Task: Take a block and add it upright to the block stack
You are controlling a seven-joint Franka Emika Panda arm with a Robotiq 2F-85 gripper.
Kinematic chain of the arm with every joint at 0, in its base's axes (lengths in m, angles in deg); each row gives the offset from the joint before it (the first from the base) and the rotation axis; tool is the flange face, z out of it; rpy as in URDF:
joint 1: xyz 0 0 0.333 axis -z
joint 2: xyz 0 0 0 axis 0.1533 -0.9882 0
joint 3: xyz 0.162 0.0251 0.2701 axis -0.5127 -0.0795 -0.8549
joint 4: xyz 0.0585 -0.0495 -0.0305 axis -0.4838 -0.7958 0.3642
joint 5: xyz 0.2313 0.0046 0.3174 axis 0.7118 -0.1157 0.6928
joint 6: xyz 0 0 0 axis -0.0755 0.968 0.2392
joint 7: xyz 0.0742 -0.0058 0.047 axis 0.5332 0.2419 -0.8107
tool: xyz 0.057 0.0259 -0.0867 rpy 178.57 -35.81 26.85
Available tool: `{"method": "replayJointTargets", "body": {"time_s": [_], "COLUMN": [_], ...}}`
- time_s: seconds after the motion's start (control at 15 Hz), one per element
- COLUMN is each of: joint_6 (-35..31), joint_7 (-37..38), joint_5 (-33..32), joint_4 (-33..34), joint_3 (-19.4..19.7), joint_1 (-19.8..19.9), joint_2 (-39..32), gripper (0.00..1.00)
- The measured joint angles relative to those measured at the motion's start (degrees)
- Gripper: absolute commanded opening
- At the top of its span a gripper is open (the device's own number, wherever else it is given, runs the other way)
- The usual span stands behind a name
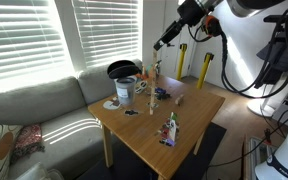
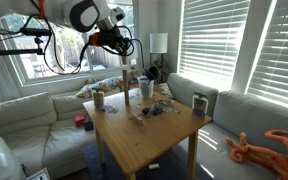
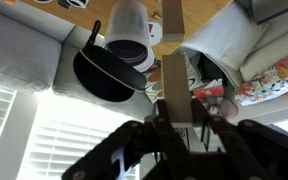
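My gripper is shut on a long tan wooden block that stands out lengthwise between the fingers in the wrist view. In both exterior views the gripper hangs high over the middle of the wooden table. The block stack is a slim upright column just below the gripper, also showing in an exterior view. In the wrist view its top shows beyond the held block.
A white cup and a black pan stand near the stack. A low green-and-red cluster sits near the table's front. Small items lie mid-table. A grey sofa borders the table.
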Motion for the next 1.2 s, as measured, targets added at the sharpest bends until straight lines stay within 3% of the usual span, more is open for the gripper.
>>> {"method": "replayJointTargets", "body": {"time_s": [0.33,0.4,0.6,0.67,1.2], "joint_6": [0.0,0.0,-0.2,-0.2,-0.4], "joint_7": [1.0,1.1,1.3,1.3,-1.3], "joint_5": [0.0,0.0,-0.1,-0.1,-0.1], "joint_4": [-1.6,-1.8,-2.5,-2.5,-2.5], "joint_3": [0.0,0.0,0.0,0.0,0.0], "joint_1": [0.0,0.0,0.1,0.2,-0.2], "joint_2": [0.4,0.5,0.8,0.9,0.1], "gripper": [0.07,0.28,0.28,0.07,0.07]}}
